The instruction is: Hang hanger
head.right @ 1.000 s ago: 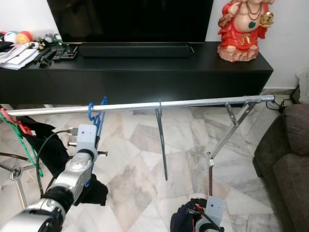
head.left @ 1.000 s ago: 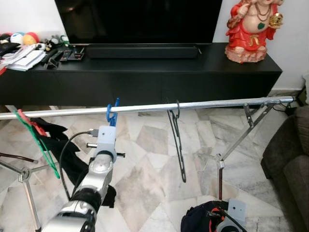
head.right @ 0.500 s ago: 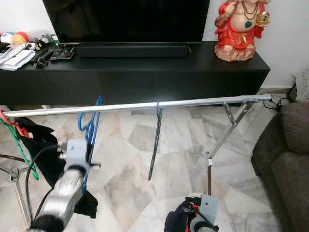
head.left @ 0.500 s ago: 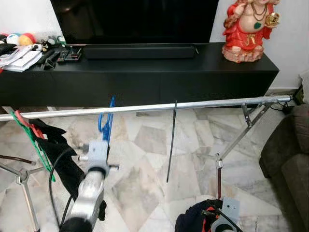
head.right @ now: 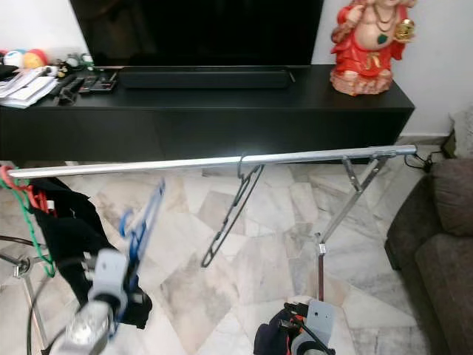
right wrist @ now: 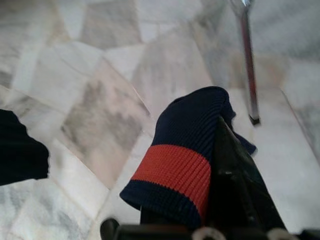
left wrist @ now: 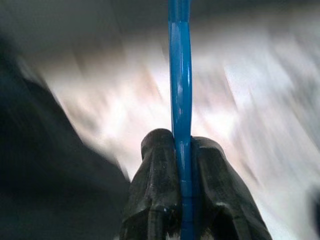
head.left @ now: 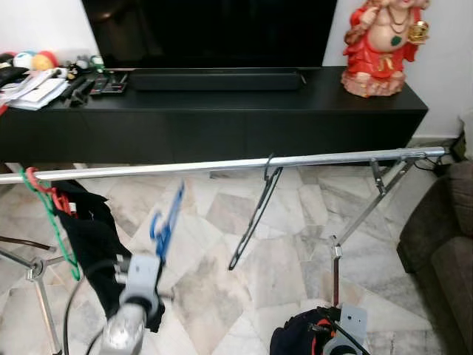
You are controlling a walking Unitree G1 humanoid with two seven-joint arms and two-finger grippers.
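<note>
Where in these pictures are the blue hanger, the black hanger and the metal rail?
blue hanger [left wrist: 180, 90]: left wrist view, on its thin blue bar above the tool.
black hanger [head.left: 251, 222]: left eye view, on its slanted arm.
metal rail [head.left: 148, 170]: left eye view, on the bare bar.

Blue hanger [head.left: 167, 220] motion-blurred, left arm [head.left: 126, 325] blurred and cropped, floor [left wrist: 260, 100] smeared in left wrist view

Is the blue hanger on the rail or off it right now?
Off. The blue hanger sits below the rail, its hook clear of the bar, clamped in the left tool.
</note>
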